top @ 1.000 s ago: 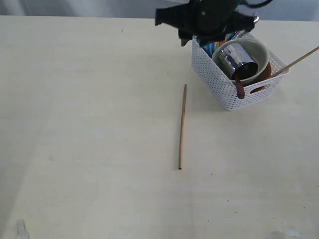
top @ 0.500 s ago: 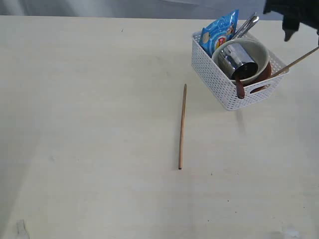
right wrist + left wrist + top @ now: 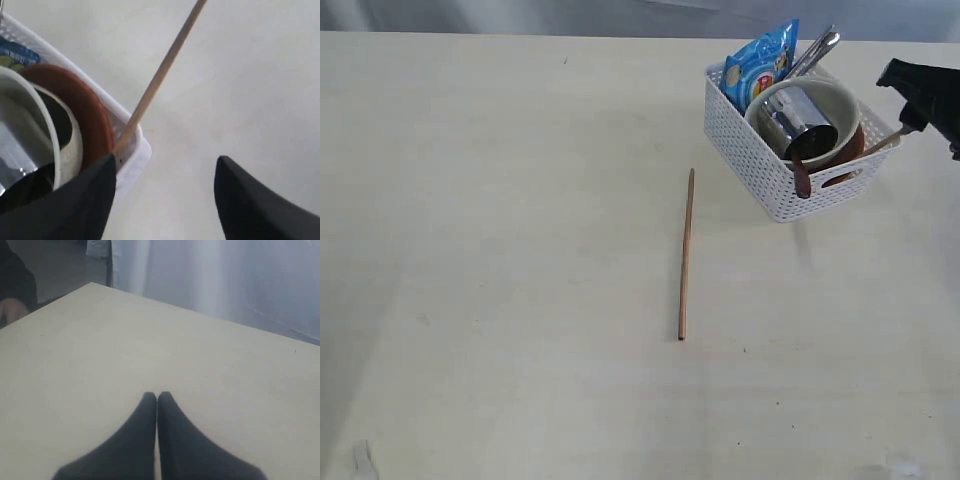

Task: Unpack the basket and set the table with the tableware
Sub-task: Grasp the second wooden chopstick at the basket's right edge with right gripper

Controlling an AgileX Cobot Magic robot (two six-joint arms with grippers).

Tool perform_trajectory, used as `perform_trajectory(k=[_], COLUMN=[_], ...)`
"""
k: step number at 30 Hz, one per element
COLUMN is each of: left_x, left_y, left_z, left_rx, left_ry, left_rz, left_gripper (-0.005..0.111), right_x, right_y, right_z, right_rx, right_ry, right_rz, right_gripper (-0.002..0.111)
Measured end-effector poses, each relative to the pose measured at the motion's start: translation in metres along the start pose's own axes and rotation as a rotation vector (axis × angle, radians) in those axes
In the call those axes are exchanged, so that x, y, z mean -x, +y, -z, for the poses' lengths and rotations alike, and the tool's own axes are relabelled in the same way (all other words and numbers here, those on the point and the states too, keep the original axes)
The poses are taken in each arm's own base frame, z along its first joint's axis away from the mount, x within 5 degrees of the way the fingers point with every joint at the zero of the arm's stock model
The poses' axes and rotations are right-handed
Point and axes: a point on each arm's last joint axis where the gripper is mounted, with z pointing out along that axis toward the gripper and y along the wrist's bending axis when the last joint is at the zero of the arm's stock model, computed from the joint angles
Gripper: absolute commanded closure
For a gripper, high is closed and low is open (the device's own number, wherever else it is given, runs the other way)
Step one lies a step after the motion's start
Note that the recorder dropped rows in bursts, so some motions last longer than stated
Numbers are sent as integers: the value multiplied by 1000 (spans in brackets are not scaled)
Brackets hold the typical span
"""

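Note:
The white basket stands at the table's far right and holds the cream bowl, the steel cup, the brown plate, the reddish-brown spoon and the knife and fork. One chopstick lies on the table. The other chopstick leans out of the basket past the plate. My right gripper is open beside the basket's corner, close to the leaning chopstick; it shows in the exterior view. My left gripper is shut and empty over bare table.
A blue snack bag stands in the basket's far corner. A white curtain hangs beyond the table's edge in the left wrist view.
The right arm swung from above the basket's far side to its right side and came down beside the leaning chopstick. The basket's contents and the lying chopstick stayed put.

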Motion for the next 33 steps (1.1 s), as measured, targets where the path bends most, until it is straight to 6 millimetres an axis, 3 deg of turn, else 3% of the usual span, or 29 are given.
perform_trajectory(k=[8, 22, 33], left_x=[0, 0, 0], left_y=[0, 0, 0], left_z=[0, 0, 0], left_rx=[0, 0, 0], left_ry=[0, 0, 0], left_rz=[0, 0, 0], left_gripper=[106, 106, 106], right_x=[17, 11, 11], right_y=[-7, -6, -6], right_z=[-4, -59, -65], right_rx=[21, 115, 143], right_ry=[-124, -76, -77], right_rz=[-48, -121, -137], right_gripper=[52, 54, 103])
